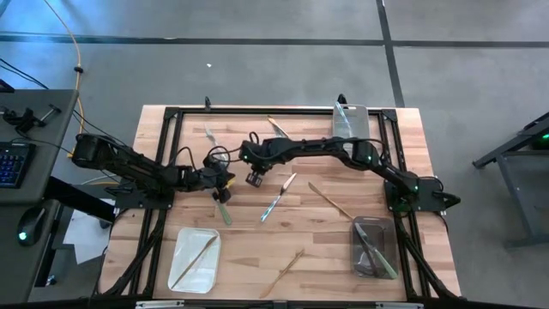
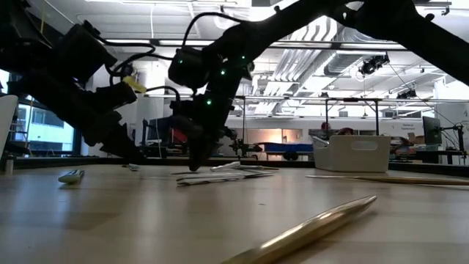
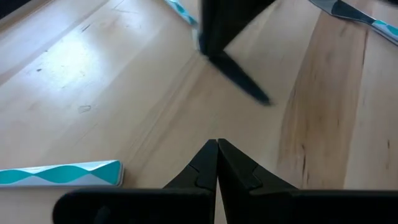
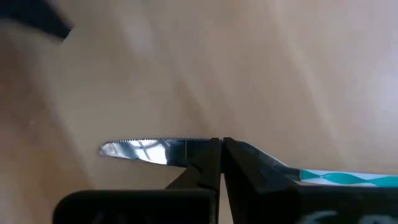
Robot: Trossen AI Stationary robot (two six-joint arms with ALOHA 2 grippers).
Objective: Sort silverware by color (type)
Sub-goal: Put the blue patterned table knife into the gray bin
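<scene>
I have the right pincer (image 4: pixel 221 146) shut just above the blue-handled knife's neck; next I grip the knife and lift it toward a tray.

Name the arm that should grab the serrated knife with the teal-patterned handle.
Right. The right gripper hangs just over that knife, jaws shut; the left gripper is farther from it.

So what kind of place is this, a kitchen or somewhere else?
Probably a robot lab or workshop, not a kitchen. The wooden table sits on a bare grey floor, a keyboard and mouse wait on a desk beside it, and the low view shows a big open hall with ceiling pipes.
</scene>
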